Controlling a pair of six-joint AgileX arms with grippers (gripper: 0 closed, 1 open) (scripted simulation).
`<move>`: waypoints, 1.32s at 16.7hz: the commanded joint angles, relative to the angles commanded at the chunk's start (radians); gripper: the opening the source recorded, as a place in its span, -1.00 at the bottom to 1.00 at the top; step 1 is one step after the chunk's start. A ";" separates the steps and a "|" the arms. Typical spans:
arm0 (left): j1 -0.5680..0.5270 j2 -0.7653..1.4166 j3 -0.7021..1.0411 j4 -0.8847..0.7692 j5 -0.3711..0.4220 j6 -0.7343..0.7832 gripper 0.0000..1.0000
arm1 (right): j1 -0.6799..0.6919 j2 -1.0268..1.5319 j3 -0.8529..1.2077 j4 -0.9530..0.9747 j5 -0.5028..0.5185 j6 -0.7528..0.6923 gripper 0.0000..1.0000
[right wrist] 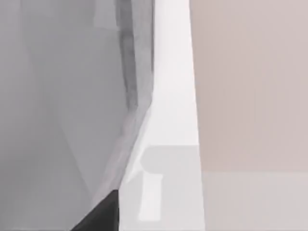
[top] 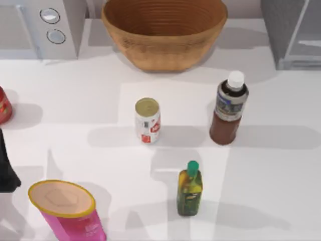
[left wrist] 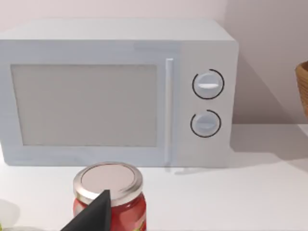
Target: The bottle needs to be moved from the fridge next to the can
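The bottle [top: 229, 107] stands upright on the white table, right of centre, with dark reddish-brown liquid, a white cap and a grey-blue label. It is outside the fridge [top: 293, 33], the grey box at the back right corner. The can [top: 148, 120], white with red markings and a gold top, stands about a bottle's height to the bottle's left. Nothing holds either one. My left arm [top: 7, 168] sits at the table's left edge. A dark part of my right gripper [right wrist: 98, 217] lies close to the fridge's grey wall [right wrist: 62, 96].
A woven basket [top: 164, 30] stands at the back centre, and a light-grey appliance with two knobs [top: 52, 25] at the back left. A red jar [left wrist: 110, 192] is at the left edge, a pink tub [top: 67, 211] at the front left, a green-capped bottle [top: 190, 188] in front.
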 joint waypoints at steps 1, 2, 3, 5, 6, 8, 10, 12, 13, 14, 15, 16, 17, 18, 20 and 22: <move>0.000 0.000 0.000 0.000 0.000 0.000 1.00 | 0.043 -0.008 -0.014 0.017 0.035 0.032 1.00; 0.000 0.000 0.000 0.000 0.000 0.000 1.00 | 0.096 -0.017 -0.030 0.037 0.076 0.068 1.00; 0.000 0.000 0.000 0.000 0.000 0.000 1.00 | 0.159 -0.028 -0.048 0.059 0.123 0.109 1.00; 0.000 0.000 0.000 0.000 0.000 0.000 1.00 | 0.311 -0.056 -0.090 0.110 0.230 0.201 1.00; 0.000 0.000 0.000 0.000 0.000 0.000 1.00 | 0.394 -0.072 -0.113 0.137 0.288 0.250 1.00; 0.000 0.000 0.000 0.000 0.000 0.000 1.00 | 0.557 -0.106 -0.160 0.192 0.408 0.348 1.00; 0.000 0.000 0.000 0.000 0.000 0.000 1.00 | 0.693 -0.139 -0.206 0.242 0.518 0.439 1.00; 0.000 0.000 0.000 0.000 0.000 0.000 1.00 | 0.786 -0.168 -0.244 0.283 0.606 0.512 1.00; 0.000 0.000 0.000 0.000 0.000 0.000 1.00 | 0.817 -0.179 -0.258 0.298 0.636 0.539 1.00; 0.000 0.000 0.000 0.000 0.000 0.000 1.00 | 0.837 -0.187 -0.268 0.308 0.655 0.558 1.00; 0.000 0.000 0.000 0.000 0.000 0.000 1.00 | 0.846 -0.191 -0.272 0.313 0.665 0.567 1.00; 0.000 0.000 0.000 0.000 0.000 0.000 1.00 | 0.847 -0.192 -0.273 0.314 0.665 0.567 1.00; 0.000 0.000 0.000 0.000 0.000 0.000 1.00 | 0.847 -0.192 -0.273 0.314 0.665 0.567 1.00; 0.000 0.000 0.000 0.000 0.000 0.000 1.00 | 0.847 -0.192 -0.273 0.314 0.665 0.567 1.00; 0.000 0.000 0.000 0.000 0.000 0.000 1.00 | 0.831 -0.184 -0.274 0.310 0.671 0.563 1.00; 0.000 0.000 0.000 0.000 0.000 0.000 1.00 | 0.831 -0.153 -0.237 0.304 0.670 0.564 1.00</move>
